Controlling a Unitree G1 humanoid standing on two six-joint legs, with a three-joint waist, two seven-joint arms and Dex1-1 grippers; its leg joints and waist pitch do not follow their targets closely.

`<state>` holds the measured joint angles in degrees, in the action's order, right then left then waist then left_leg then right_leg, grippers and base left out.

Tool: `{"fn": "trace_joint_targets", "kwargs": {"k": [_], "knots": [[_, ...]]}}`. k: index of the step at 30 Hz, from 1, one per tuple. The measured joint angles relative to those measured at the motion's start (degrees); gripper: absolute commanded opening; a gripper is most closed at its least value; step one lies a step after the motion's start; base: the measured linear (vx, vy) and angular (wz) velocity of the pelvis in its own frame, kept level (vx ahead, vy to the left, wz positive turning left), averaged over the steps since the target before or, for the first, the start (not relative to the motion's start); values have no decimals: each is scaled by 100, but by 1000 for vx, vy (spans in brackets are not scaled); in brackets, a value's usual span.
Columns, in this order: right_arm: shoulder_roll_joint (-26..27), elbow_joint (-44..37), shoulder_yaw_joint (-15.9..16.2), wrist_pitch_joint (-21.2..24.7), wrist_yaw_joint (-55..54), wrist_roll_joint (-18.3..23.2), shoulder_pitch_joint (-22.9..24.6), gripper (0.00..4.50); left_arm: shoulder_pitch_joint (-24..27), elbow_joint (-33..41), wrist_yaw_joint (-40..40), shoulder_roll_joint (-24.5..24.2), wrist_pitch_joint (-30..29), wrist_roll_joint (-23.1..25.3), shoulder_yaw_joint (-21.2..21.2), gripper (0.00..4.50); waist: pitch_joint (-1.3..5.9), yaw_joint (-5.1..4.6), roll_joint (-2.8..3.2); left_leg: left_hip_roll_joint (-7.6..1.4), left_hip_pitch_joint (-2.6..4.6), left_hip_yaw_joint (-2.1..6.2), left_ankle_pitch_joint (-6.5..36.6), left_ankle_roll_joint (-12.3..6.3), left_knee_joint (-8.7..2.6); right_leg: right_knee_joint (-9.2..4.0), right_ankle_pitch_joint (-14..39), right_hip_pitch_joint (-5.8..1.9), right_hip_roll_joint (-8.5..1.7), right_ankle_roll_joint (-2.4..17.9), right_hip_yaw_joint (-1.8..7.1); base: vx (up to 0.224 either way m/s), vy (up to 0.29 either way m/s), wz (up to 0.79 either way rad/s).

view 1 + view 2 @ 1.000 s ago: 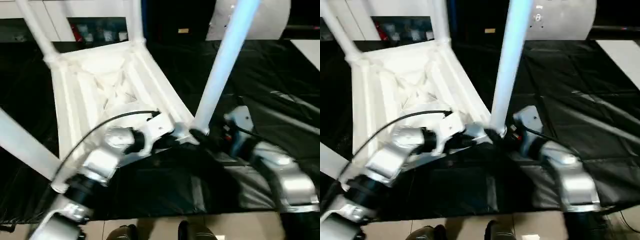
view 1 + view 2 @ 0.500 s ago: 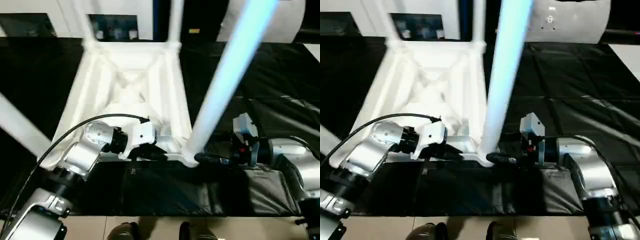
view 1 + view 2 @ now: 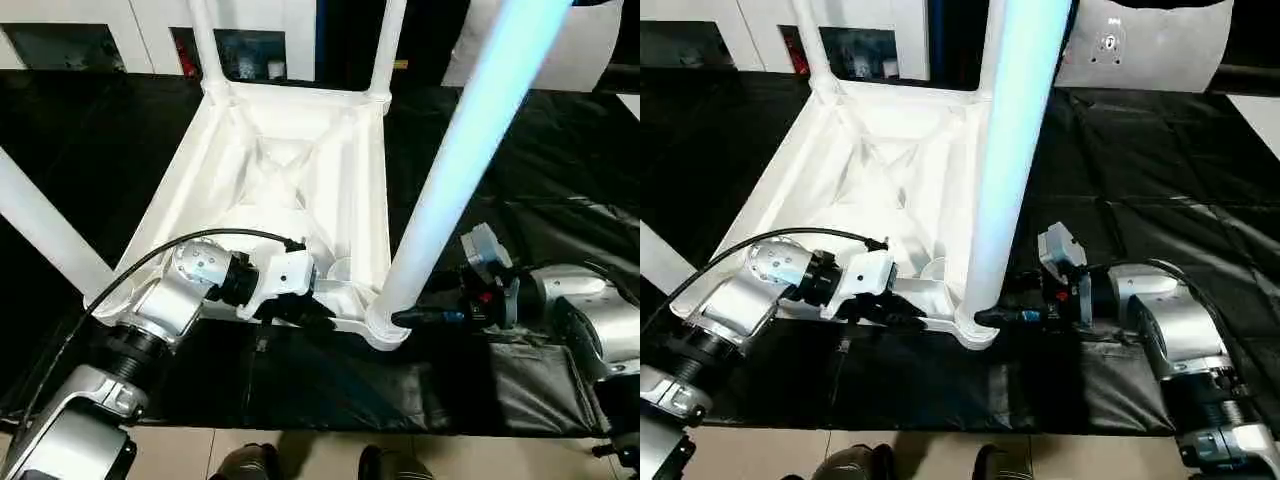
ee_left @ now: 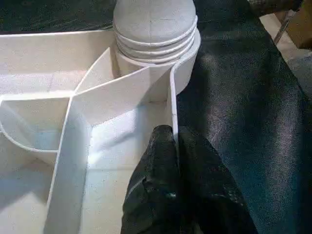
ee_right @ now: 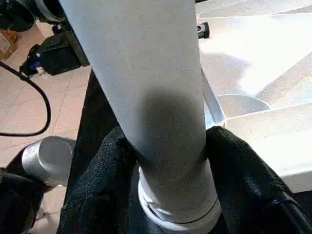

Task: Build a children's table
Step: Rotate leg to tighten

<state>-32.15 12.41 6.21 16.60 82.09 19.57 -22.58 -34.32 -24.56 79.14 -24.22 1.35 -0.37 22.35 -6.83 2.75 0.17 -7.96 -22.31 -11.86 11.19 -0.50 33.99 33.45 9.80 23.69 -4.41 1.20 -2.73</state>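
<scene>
Table top (image 3: 285, 160) lies upside down on the black padded work surface (image 3: 560, 150), ribs up, with all four legs standing in the corner sockets.

Left gripper (image 4: 174, 146): fingers pinched shut on the thin side wall at the near edge of the top, one finger inside the wall, one outside. The near-right corner socket (image 4: 156, 63) sits just ahead of the fingertips.

Right gripper (image 5: 168, 146): fingers nearly closed, straddling the near-right leg (image 3: 455, 170) low down, just above its threaded collar. Both pads (image 5: 105, 165) appear to touch the tube and clamp it.

My reading: seating or tightening this last leg.

Risks from here:
- Leg is long and leans away from the right gripper's grip point. If the right fingers squeeze off-centre, the smooth tapered tube could slip out sideways or cock in the socket and cross-thread.
- Left pinch is on a thin wall only. A twist or push at the leg could flex that wall or drag the whole top across the slick padding, slipping the hold.
- The two grippers work close together either side of the corner; a wrist turn could knock one into the other.
</scene>
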Motion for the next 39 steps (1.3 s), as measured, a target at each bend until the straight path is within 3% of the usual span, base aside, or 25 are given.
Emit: {"fn": "trace_joint_targets", "kwargs": {"k": [14, 19, 24, 28, 32, 35, 37, 39], "knots": [[18, -30, 34, -66, -64, 5, 36, 193, -1, -57, -2, 7, 65, 3, -4, 0, 3, 14, -3, -5, 5, -1, 0, 0, 15, 25, 0, 0, 0, 0, -1, 0, 0, 0], [299, -545, -158, 163, -805, 13, 503, 193, 166, 291, -317, 90, -617, 10, -130, 0, 9, 2, -5, -7, 35, -5, -3, 10, 27, 56, 1, -12, 0, 0, 7, 0, 0, 0], [1016, -1117, -406, 320, -2435, -382, 955, 190, 510, 803, -1214, 337, -1470, 251, -378, 0, 11, -217, -14, -8, 113, 0, 0, 57, 26, 27, 63, -69, -1, -97, 10, -22, 6, -4], [1698, -1403, -594, 648, -3882, -821, 1034, 188, 568, 933, -2090, 854, -2028, 465, -481, 0, 9, -433, -10, -5, 111, 31, 0, 57, 22, -71, 83, -82, -2, -111, -27, -41, 28, -10], [2811, -1501, -760, 939, -5659, -1293, 939, 188, 535, 920, -3036, 1400, -2435, 717, -582, 0, -4, -627, 23, -2, 92, 97, 1, 57, 19, -177, 134, -93, -30, -114, -136, 0, 0, 0], [3320, -1422, -880, 937, -6497, -1372, 810, 257, 480, 909, -3474, 1685, -2609, 886, -579, 0, -25, -721, 53, 10, 76, 127, 3, 56, 14, -244, 135, -104, -64, -113, -213, 0, 0, 0], [3435, -1390, -929, 896, -6623, -1329, 750, 262, 445, 909, -3553, 1718, -2619, 911, -568, 0, -41, -737, 75, 14, 58, 131, 3, 55, 14, -258, 135, -97, -96, -113, -265, 0, 0, 0], [3392, -1399, -943, 872, -6555, -1242, 747, 294, 412, 925, -3530, 1650, -2561, 919, -505, 0, -45, -724, 82, 17, 33, 132, 3, 55, 14, -258, 133, -77, -98, -111, -262, 0, 0, 0]]}}
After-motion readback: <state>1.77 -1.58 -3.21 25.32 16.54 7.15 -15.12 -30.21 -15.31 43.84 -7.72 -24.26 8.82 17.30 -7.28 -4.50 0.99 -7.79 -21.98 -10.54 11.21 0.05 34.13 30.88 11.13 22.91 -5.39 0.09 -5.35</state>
